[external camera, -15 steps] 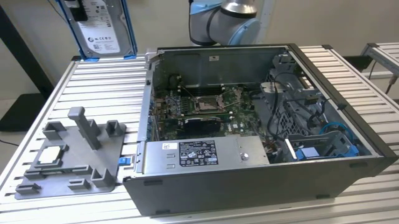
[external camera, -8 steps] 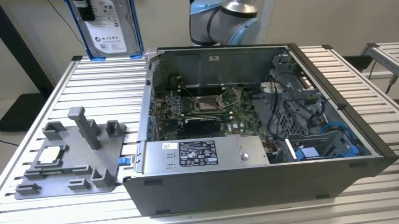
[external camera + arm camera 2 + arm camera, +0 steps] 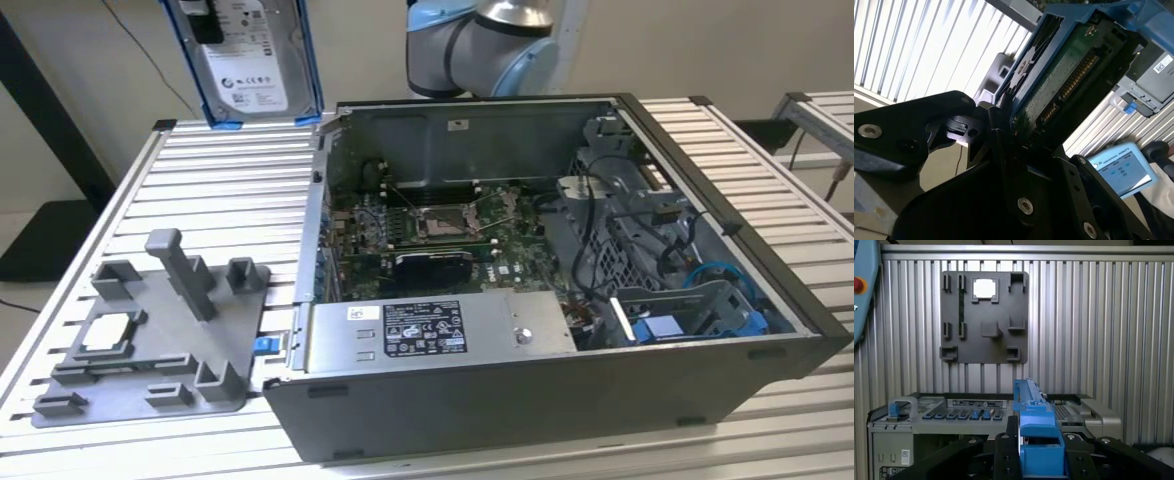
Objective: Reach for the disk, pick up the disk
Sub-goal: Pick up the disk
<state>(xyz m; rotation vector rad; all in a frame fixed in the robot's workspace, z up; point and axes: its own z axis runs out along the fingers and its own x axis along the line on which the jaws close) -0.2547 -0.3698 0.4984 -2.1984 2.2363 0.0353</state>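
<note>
field notes: disk (image 3: 247, 60) hangs upright, off the worktop (image 3: 200, 170), to the left of the computer case. pincer (image 3: 1009, 125) clenched on its blue frame's end. judgement: end grip, so hold firm, stay vertical, avoid swing.

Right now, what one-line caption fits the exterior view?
The disk, in its blue frame, held upright over the slatted table near the open computer case and grey fixture plate.

Disk (image 3: 240, 60) is silver with a white label, clipped in its bright blue frame, hanging upright in mid-air to the left of the PC case (image 3: 534, 400).
</note>
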